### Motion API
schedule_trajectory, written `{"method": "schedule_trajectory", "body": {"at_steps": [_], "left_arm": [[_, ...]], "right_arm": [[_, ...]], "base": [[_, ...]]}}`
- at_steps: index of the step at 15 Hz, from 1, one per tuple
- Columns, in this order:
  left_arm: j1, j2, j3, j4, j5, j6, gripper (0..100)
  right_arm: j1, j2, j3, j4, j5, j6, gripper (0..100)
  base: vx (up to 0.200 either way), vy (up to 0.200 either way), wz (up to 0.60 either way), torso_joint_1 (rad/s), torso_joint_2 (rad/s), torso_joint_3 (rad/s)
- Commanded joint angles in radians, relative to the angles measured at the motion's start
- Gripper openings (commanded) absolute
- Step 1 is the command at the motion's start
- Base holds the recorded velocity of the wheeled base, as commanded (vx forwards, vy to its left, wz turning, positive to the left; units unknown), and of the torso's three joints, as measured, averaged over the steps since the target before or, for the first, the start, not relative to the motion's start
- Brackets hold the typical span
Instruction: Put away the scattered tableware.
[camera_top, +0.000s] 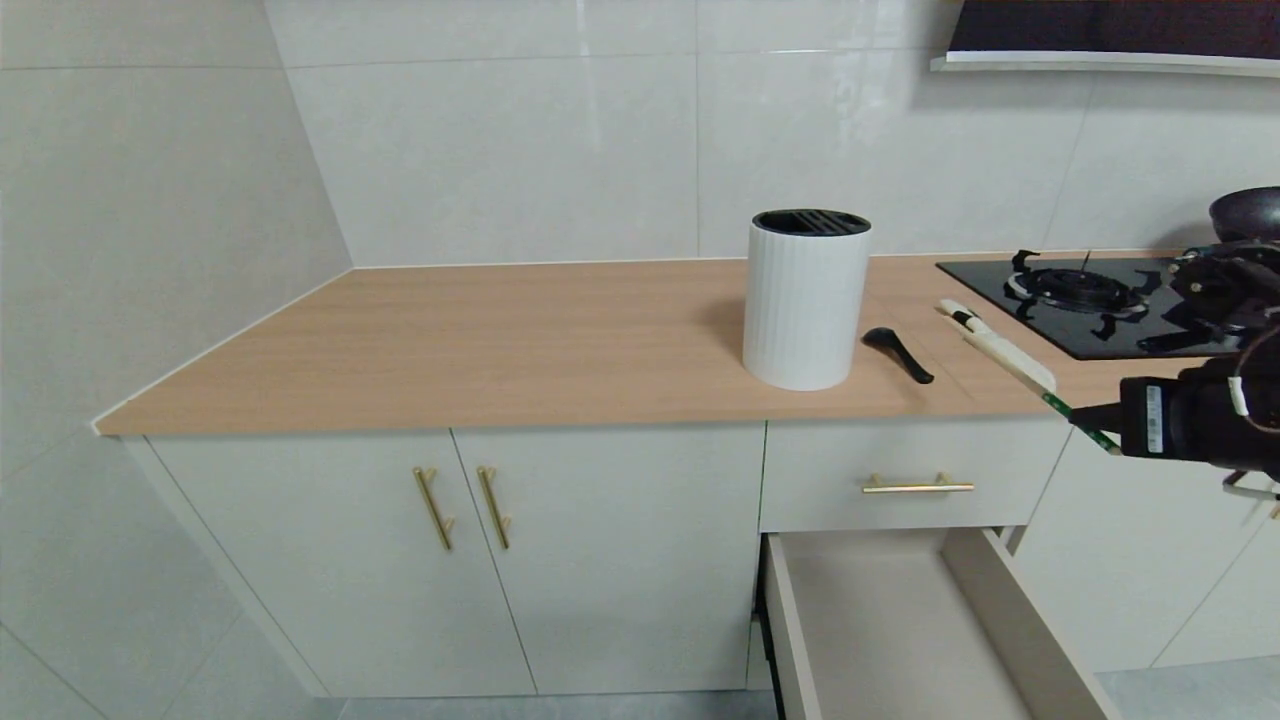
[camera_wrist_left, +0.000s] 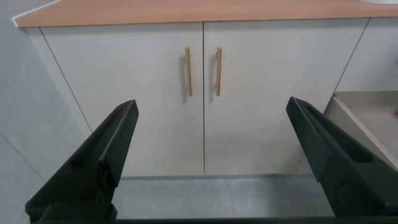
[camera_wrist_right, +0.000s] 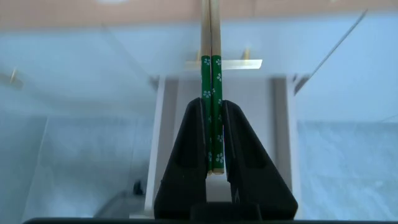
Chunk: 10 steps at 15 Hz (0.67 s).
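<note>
At the near right edge of the counter, the right gripper is clenching the green ends of the chopsticks. They are slanting away over the wood, toward the black spoon and the white holder. The left gripper is hanging wide open, low before the cabinet doors. Doing this carry well probably means pinching firmly so the pair isn't splaying, and swinging clear of the holder. I am counting two chopsticks, one spoon, one holder and one open drawer.

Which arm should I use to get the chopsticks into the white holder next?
Right. The right gripper is shut on the chopsticks near the white holder; the left gripper hangs open, low, facing cabinet doors.
</note>
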<state>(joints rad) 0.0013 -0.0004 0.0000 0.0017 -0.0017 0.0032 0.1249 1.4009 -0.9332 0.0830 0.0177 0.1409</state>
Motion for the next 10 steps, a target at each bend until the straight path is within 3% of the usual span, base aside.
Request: {"method": "schedule_trajectory", "body": {"at_steps": [1, 4, 10], "left_arm": [[0.000, 0.000, 0.000, 0.000, 0.000, 0.000, 100], [0.000, 0.000, 0.000, 0.000, 0.000, 0.000, 100], [0.000, 0.000, 0.000, 0.000, 0.000, 0.000, 100]], "right_arm": [[0.025, -0.132, 0.106, 0.000, 0.007, -0.001, 0], [0.102, -0.177, 0.215, -0.002, 0.005, -0.001, 0], [0.220, -0.177, 0.363, -0.002, 0.007, 0.000, 0]], "base": [[0.000, 0.000, 0.00, 0.000, 0.00, 0.000], [0.000, 0.000, 0.00, -0.085, 0.22, 0.154], [0.000, 0.000, 0.00, -0.148, 0.46, 0.297]]}}
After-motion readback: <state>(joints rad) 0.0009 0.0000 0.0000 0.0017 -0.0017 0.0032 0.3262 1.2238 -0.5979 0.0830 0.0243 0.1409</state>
